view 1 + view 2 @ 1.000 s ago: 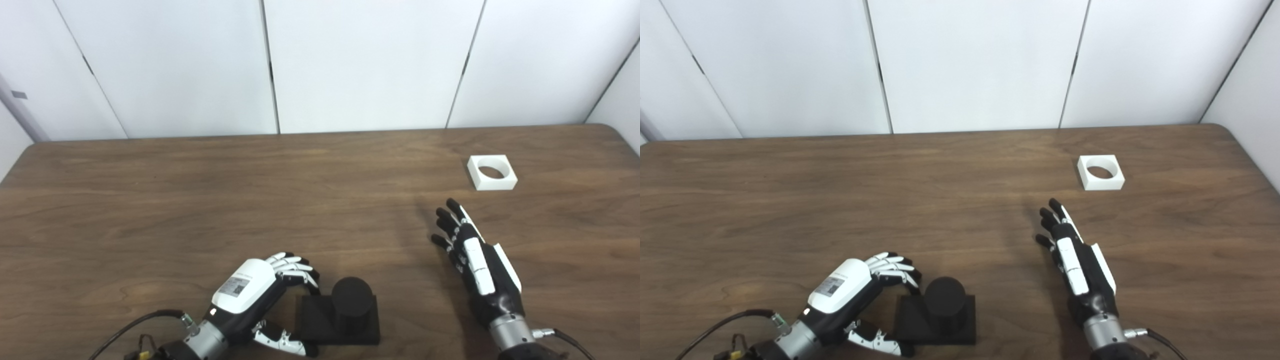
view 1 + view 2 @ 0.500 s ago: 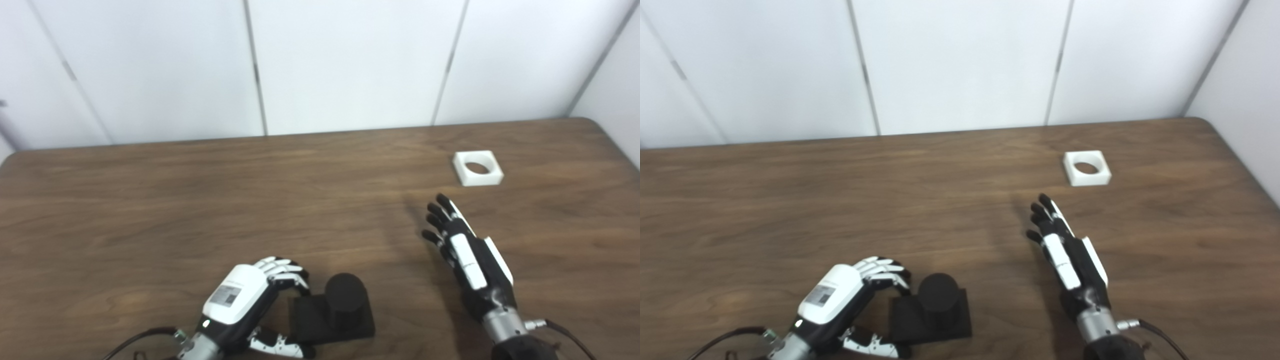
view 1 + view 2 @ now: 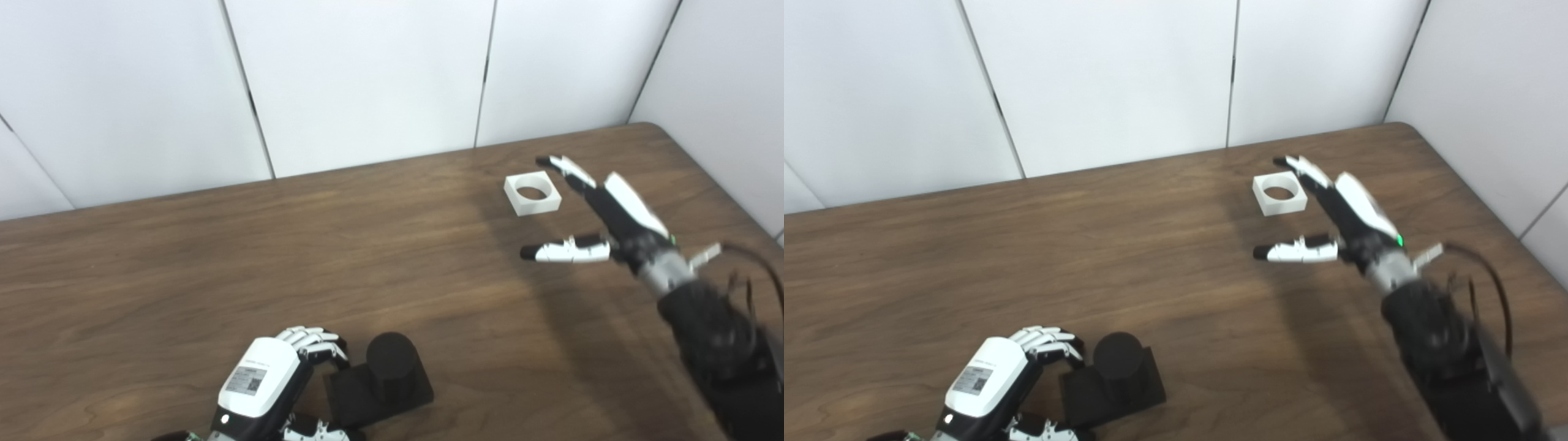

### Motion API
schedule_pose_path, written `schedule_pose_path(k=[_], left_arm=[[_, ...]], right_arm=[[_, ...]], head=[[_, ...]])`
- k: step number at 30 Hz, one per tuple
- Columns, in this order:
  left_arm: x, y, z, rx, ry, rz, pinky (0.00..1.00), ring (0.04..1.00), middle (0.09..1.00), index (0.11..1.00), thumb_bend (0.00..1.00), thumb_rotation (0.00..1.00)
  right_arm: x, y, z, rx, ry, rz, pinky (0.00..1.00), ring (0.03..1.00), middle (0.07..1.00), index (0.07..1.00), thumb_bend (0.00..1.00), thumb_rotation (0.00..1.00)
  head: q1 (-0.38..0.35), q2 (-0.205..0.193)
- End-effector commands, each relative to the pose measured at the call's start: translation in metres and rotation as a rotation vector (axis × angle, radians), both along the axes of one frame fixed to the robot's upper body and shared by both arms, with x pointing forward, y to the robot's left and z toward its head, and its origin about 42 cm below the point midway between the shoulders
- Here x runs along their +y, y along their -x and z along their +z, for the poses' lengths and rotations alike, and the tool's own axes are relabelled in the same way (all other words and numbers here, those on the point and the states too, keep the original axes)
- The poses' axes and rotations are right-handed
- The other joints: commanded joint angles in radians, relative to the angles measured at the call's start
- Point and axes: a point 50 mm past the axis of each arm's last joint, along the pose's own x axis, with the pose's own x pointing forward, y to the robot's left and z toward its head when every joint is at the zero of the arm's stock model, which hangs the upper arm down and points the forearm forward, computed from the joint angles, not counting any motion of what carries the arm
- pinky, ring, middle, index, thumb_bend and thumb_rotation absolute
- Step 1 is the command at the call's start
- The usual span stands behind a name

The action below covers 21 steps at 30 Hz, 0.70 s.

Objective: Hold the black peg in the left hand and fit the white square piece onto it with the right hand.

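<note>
White square piece (image 3: 532,193) lies flat on the bench (image 3: 184,257), upper right of the frame, round hole facing up. Looks like rigid printed plastic, light, hard smooth faces, so probably a bit slippery under hard fingertips; not fragile. Best hold, I judge: pinch 2 opposite outer side walls, thumb on 1 and fingers on the other, leaving the hole clear for the peg. Walls are low, so fingertips need to get down close to the bench.

Right robot hand (image 3: 603,208) hovers just right of the piece, fingers and thumb spread wide, holding nothing; fingertip overlaps the piece's far right corner in the frame, contact unclear, likely above it.

Black peg (image 3: 390,362) stands upright on its square black base (image 3: 367,398), bottom centre of the frame. Looks solid and stiff, heavier than the white piece. Left robot hand (image 3: 269,386) sits at the base's left edge, fingers curled over the top corner, thumb low at the near side; appears to be gripping the base, though the frame edge cuts part of it off. Holding the base keeps the peg free for fitting.
</note>
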Motion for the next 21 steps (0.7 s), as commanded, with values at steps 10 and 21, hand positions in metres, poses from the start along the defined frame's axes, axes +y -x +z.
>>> schedule_pose_path(k=[10, 21], left_arm=[[-0.007, 0.011, -0.027, 0.054, -0.172, -0.016, 0.83, 0.813, 0.766, 0.488, 0.52, 0.05], [-0.003, 0.011, -0.027, 0.042, -0.169, -0.018, 0.83, 0.807, 0.763, 0.489, 0.52, 0.05]], right_arm=[[-0.043, -0.085, 0.041, 0.093, 0.457, -0.05, 0.98, 1.0, 1.0, 0.913, 0.87, 0.22], [-0.028, -0.163, 0.046, 0.211, 0.663, -0.094, 1.0, 1.0, 1.0, 0.916, 0.9, 0.26]], head=[[-0.014, -0.02], [-0.037, -0.039]])
